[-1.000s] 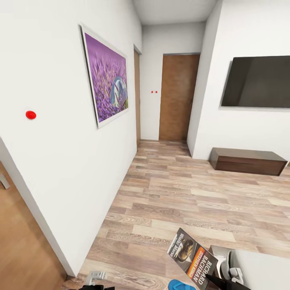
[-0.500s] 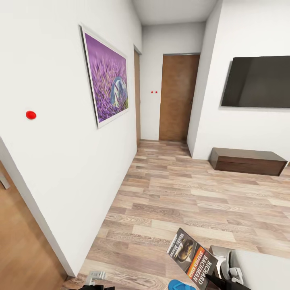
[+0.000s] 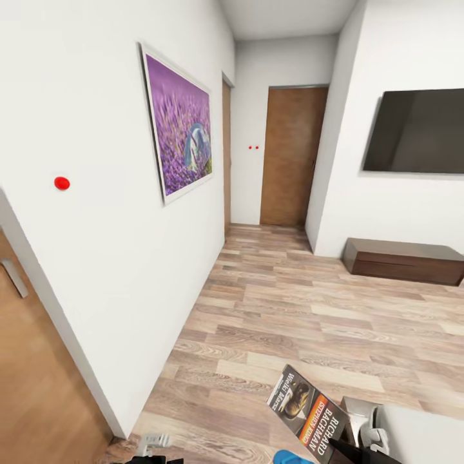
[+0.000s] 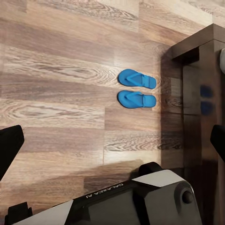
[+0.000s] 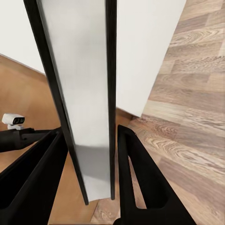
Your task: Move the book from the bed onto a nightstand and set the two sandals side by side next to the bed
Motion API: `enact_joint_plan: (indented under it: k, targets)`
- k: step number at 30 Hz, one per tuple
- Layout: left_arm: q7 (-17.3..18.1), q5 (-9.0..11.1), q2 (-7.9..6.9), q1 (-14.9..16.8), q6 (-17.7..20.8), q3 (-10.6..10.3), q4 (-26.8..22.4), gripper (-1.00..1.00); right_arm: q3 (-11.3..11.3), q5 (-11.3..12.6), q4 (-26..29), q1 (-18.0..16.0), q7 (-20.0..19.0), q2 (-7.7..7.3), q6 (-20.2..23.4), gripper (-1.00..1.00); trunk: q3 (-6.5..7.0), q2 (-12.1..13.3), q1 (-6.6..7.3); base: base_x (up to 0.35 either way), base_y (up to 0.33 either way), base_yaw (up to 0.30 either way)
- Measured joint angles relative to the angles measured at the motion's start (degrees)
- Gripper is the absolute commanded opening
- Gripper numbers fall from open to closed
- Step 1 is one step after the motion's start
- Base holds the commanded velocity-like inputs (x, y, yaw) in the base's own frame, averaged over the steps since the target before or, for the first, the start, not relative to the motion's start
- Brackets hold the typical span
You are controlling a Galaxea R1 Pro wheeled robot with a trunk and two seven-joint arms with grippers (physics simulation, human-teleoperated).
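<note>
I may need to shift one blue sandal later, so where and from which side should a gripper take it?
Probably take the blue sandal from straight above, fingers across its narrow width, near the end pointing away from the dark wooden frame. It lies flat on the floor, so nothing gets underneath; the gap to its twin looks tight.

book lower corner hidden behind right arm, television cropped
</note>
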State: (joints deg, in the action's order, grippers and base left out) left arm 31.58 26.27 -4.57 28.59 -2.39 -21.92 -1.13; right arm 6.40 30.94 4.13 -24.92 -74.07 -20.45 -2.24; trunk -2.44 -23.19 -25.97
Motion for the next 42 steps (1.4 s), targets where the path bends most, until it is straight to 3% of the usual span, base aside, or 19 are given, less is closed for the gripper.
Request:
enact_joint_plan:
  k: [21, 42]
  targets:
    - [0.0, 0.0, 0.0, 0.0, 0.0, 0.0, 0.0, 1.0, 0.1, 0.0, 0.0, 0.0, 0.1, -0.01, 0.0, -1.0, 0.42, 0.0, 0.0, 0.0, 0.0, 0.246]
    - [0.0, 0.0, 0.01, 0.0, 0.0, 0.0, 0.0, 1.0, 0.0, 0.0, 0.0, 0.0, 0.1, -0.01, 0.0, -1.0, 0.46, 0.0, 0.0, 0.104, 0.0, 0.015]
